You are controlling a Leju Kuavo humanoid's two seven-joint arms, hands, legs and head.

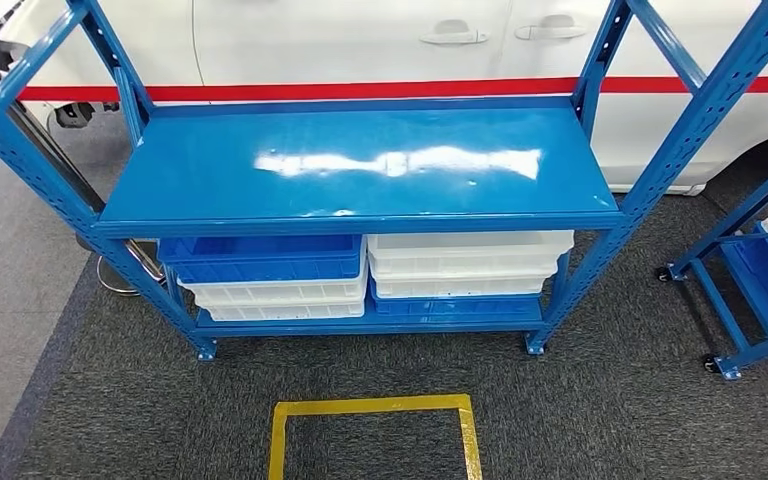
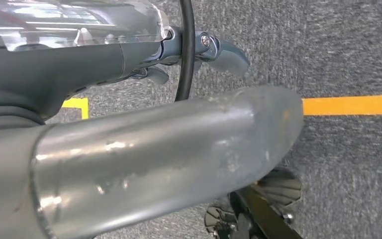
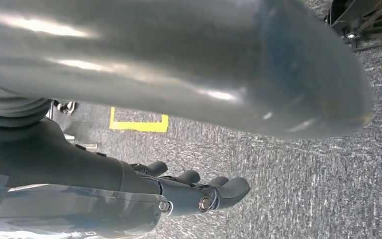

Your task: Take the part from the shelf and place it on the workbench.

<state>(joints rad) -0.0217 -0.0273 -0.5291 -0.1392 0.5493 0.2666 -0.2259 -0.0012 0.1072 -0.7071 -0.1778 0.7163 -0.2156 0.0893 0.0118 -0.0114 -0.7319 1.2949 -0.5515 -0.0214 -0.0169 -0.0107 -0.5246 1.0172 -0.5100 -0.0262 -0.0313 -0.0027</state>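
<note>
Glossy blue painted metal on the shelf (image 1: pixel 360 165), top board smooth enough to mirror the lights. Smooth plastic, by the look of it, in the blue bin (image 1: pixel 260 257) and white bins (image 1: pixel 470 262) beneath. Rough, matt grey carpet (image 1: pixel 610 410). Shiny yellow tape (image 1: pixel 372 405). Scuffed, brushed silver metal on the left thumb (image 2: pixel 179 149); dark smooth fingers (image 3: pixel 214 191) on the right.

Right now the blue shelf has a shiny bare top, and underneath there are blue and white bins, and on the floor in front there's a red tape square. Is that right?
Nearly. The tape square on the floor is yellow, not red; the head view shows it on the grey carpet in front of the blue shelf. The rest stands: a shiny bare top, with blue and white bins stacked underneath.
</note>
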